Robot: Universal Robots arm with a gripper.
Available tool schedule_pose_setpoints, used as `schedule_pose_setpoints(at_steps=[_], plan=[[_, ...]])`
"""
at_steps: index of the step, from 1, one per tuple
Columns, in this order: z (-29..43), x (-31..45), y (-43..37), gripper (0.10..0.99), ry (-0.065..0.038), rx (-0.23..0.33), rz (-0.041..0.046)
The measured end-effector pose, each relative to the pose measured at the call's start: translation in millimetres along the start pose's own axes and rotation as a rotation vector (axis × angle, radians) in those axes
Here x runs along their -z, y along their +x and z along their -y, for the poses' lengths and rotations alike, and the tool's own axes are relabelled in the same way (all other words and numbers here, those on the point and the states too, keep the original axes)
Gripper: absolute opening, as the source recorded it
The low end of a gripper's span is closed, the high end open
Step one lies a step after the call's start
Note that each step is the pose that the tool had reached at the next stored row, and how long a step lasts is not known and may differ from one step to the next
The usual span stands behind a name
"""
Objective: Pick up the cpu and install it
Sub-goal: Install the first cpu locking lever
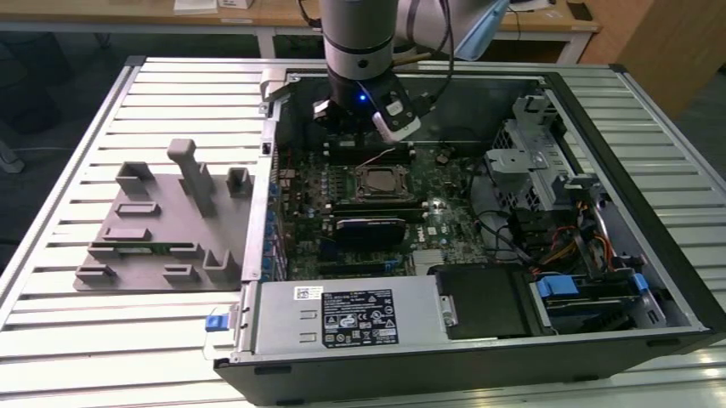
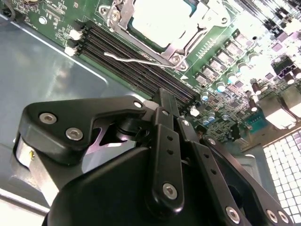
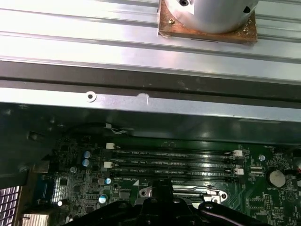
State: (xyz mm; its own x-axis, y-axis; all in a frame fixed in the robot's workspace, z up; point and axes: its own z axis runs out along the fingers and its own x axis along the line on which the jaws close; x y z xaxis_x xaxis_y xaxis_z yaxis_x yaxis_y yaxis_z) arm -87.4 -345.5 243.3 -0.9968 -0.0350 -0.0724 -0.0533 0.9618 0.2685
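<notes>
I see the arm pointing straight down into the open computer case [image 1: 635, 255], its gripper [image 1: 369, 115] hovering above the memory slots [image 3: 174, 162]. The cpu [image 1: 376, 180] sits in its socket [image 2: 188, 35]. The fingers are shut on nothing.

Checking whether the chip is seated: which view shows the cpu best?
The second wrist view: the cpu lies large and bright inside its socket frame. The exterior view shows it as a small square mid-motherboard, below the gripper. The first wrist view shows memory slots and a strip of metal frame.
</notes>
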Motion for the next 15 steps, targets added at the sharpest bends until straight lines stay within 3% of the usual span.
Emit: schedule_pose_setpoints(at_steps=[3, 8, 10, 15], plan=[[-0.1, -0.1, -0.1, 0.106, 0.002, 0.000, 0.0030], [0.3, -1.1, 0.0, 0.106, 0.031, -0.012, 0.0484], [0.6, -2.2, 0.1, 0.106, 0.036, -0.021, 0.0613], [1.7, -6.1, 0.0, 0.106, 0.040, -0.048, 0.0732]])
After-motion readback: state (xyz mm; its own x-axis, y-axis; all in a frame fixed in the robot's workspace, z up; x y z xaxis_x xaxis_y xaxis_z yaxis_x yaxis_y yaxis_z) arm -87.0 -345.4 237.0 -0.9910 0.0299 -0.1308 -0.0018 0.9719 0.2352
